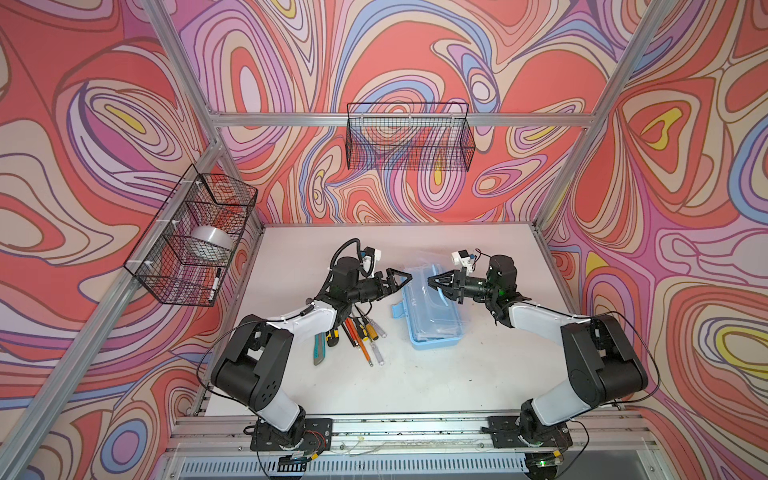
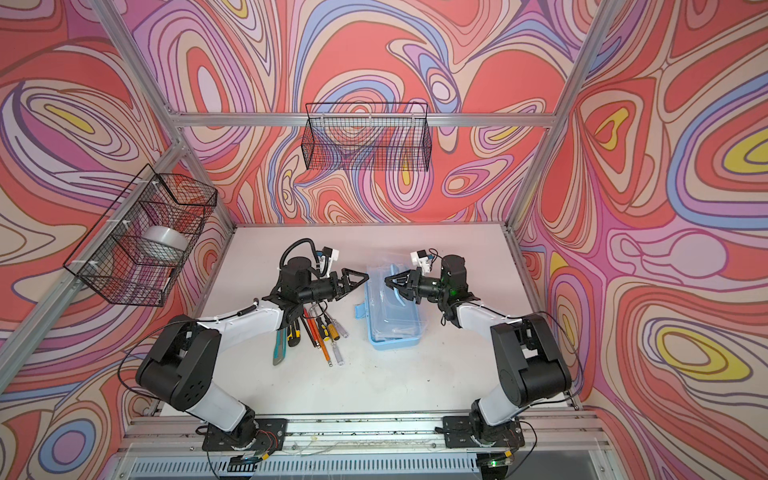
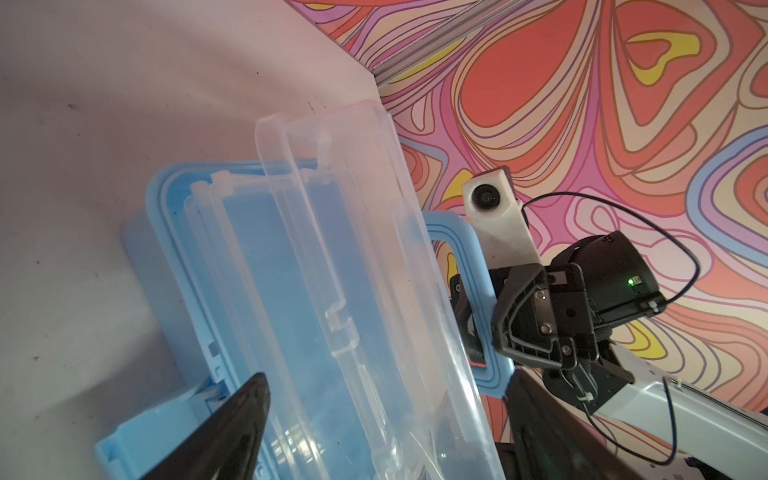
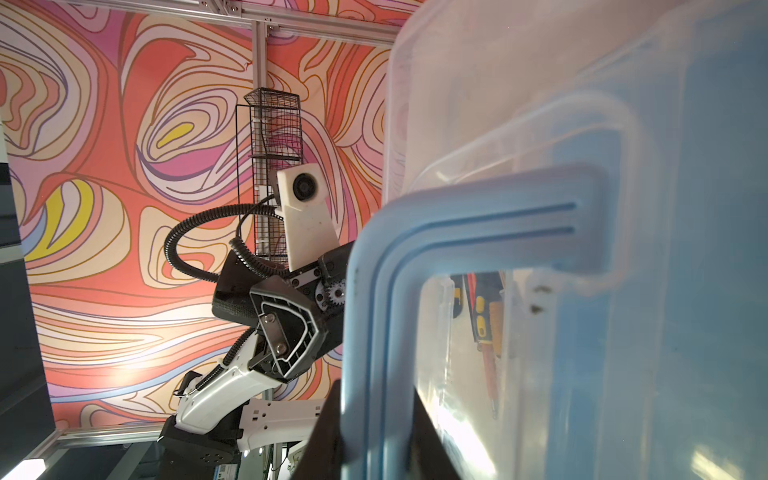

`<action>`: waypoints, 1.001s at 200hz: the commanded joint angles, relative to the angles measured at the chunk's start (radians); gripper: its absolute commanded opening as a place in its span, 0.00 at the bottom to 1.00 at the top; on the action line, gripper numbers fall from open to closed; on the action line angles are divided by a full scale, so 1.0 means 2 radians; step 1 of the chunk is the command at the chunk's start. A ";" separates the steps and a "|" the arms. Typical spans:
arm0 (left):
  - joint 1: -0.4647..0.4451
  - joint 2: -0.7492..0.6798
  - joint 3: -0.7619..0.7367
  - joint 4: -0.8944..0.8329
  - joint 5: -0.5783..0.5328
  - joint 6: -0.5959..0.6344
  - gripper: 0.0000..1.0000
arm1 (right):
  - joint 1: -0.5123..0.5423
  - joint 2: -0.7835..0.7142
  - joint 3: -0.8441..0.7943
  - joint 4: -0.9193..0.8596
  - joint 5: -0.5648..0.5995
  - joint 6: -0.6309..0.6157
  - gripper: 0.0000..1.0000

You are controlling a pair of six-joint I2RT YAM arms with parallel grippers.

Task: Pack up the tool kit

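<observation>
Tool box [image 1: 436, 332]: light-blue, directly below right gripper [image 1: 434, 284], clear lid [image 3: 353, 249] raised. Right gripper: clamped on blue handle [image 4: 457, 224]. Left gripper [image 1: 406, 277]: spread, empty, beside lid edge. Screwdrivers [image 1: 363, 332]: behind left gripper, under its arm.

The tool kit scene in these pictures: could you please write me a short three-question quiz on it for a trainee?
1. True or false: the screwdrivers lie inside the blue box.
2. What is the right gripper shut on? A) the box's blue handle B) a hammer C) a wrench
3. Fill in: the left gripper has its jaws ____.
Key: 1 false, they lie on the table beside the box; 2 A; 3 open.
</observation>
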 commanded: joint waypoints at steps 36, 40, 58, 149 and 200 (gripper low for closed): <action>-0.019 0.043 0.041 0.030 0.008 -0.015 0.88 | 0.002 0.011 -0.023 0.153 -0.025 0.080 0.00; -0.019 0.045 0.042 0.033 0.008 -0.017 0.88 | 0.002 0.012 -0.024 0.152 -0.025 0.079 0.00; -0.022 0.055 0.050 0.041 0.011 -0.020 0.88 | 0.002 0.013 -0.030 0.151 -0.025 0.074 0.00; -0.040 0.087 0.092 0.048 0.017 -0.030 0.88 | 0.001 -0.045 0.001 -0.133 0.023 -0.116 0.52; -0.043 0.082 0.119 0.015 0.017 -0.015 0.87 | 0.000 -0.102 0.049 -0.351 0.131 -0.236 0.65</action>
